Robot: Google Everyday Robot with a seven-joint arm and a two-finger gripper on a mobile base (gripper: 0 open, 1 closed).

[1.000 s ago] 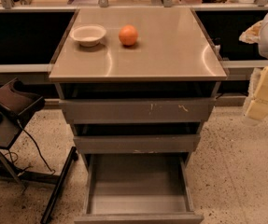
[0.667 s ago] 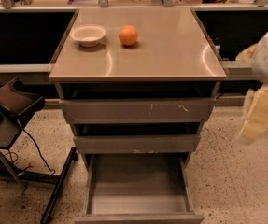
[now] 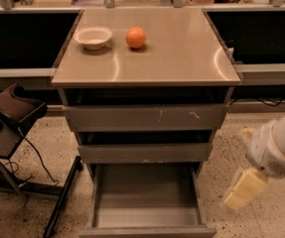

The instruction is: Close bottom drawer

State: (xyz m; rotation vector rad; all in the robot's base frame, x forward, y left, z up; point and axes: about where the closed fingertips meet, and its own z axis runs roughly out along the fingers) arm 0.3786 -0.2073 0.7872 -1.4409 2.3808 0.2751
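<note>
The bottom drawer [image 3: 144, 195] is seen pulled out beneath the desk [image 3: 172, 53]; the gripper [image 3: 240, 195] is held low at its right, likely positioned for a push; the jaws are open.

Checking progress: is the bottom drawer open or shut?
Open: the bottom drawer is pulled out, its empty tray showing. The gripper hangs to its right, apart.

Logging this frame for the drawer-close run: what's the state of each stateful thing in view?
bottom drawer: open, pulled far out, tray empty
middle drawer: pushed in
top drawer: pushed in
bowl: upright, empty, on cabinet top
orange: on cabinet top, right of bowl, apart from it
end effector: low, right of bottom drawer, not touching it
</note>
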